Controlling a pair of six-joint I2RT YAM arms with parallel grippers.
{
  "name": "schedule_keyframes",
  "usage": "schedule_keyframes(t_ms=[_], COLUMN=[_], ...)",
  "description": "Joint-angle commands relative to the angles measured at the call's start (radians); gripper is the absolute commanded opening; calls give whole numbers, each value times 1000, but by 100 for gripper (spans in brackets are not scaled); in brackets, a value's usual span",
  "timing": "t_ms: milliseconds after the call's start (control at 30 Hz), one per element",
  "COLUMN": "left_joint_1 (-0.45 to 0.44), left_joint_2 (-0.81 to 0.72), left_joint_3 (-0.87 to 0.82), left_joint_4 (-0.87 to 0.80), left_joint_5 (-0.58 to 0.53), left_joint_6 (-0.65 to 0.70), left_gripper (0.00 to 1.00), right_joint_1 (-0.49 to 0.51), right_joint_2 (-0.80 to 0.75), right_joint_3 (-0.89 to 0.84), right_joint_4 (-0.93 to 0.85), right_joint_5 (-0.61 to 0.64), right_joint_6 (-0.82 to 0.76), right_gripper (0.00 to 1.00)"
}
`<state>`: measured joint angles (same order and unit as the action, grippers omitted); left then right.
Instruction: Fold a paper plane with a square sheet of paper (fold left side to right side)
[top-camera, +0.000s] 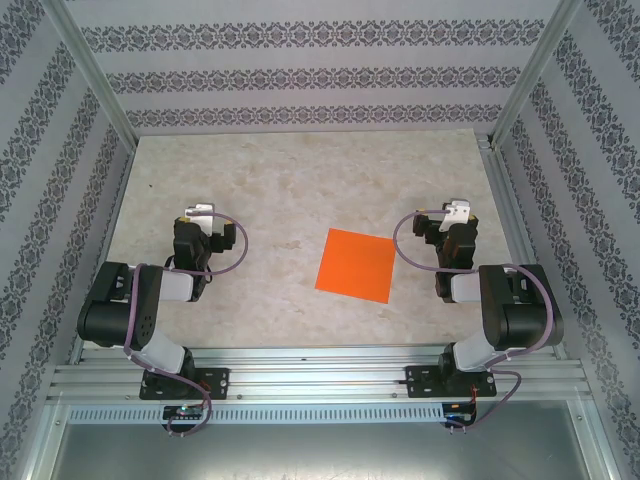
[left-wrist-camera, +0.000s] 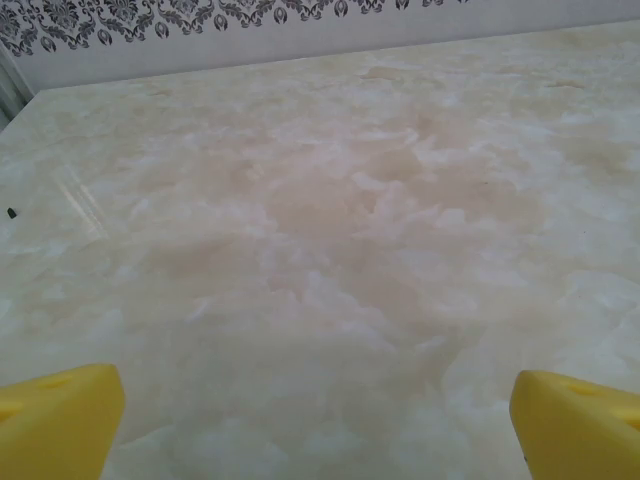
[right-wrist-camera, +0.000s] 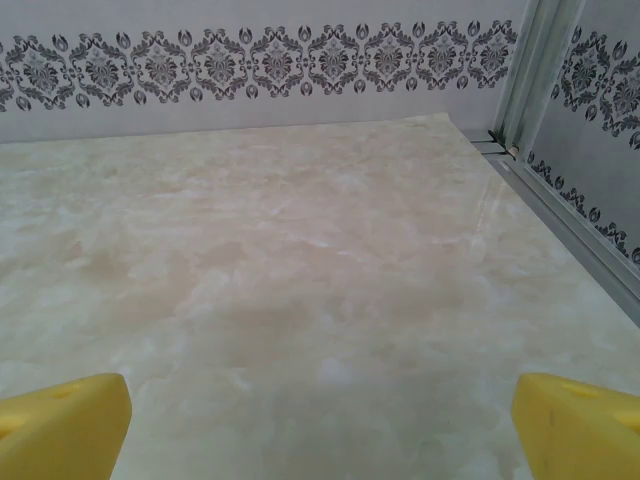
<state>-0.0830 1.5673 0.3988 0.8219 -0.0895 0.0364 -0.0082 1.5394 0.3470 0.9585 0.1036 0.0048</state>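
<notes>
1. the left gripper (left-wrist-camera: 318, 428) is spread wide. its yellow fingers (left-wrist-camera: 58, 418) sit at the two bottom corners of the left wrist view, with bare table between them, and it holds nothing.
2. the right gripper (right-wrist-camera: 320, 428) is just as wide open. its yellow fingers (right-wrist-camera: 62, 420) are at the bottom corners of the right wrist view, and nothing is between them.
3. both grippers hang just above the table (top-camera: 280, 180), pointing toward the far wall (top-camera: 300, 75). each arm bends outward from its base, then reaches forward over the table.
4. the paper (top-camera: 356, 265) lies flat and unfolded on the table between the two arms, nearer the right one. it is turned a little, so its edges are not square to the table edge. it is clear of both grippers and touches neither.
5. the paper sits in the near half of the table, a bit right of the middle.
6. the table is pale and marbled. a small dark speck (left-wrist-camera: 10, 213) lies far to its left.
7. patterned walls close in the table. a metal post (right-wrist-camera: 535, 70) stands at the far right corner.
</notes>
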Motion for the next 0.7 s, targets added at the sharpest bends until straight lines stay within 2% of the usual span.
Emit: schedule_keyframes(t_ms=[0,167,300,600,667], left_joint_1=[11,11,11,11,11], left_joint_2=[-6,-6,-5,-10,-34], left_joint_3=[14,13,14,13,33], left_joint_4=[14,12,12,12,-46], left_joint_5=[17,18,17,20,13], left_joint_6=[-9,-9,-10,-9,-12], left_gripper=[100,100,100,100,100], right_joint_1=[6,4,-38,-38,-38], right_joint_2=[-3,-3,-2,-1,-2], right_joint_3=[12,15,15,14,11], right_joint_4=[36,29,36,37,41], right_joint_5=[5,-1,-85,-85,-83], right_joint_6=[-1,1,30,29,29], right_gripper=[98,98,98,98,98])
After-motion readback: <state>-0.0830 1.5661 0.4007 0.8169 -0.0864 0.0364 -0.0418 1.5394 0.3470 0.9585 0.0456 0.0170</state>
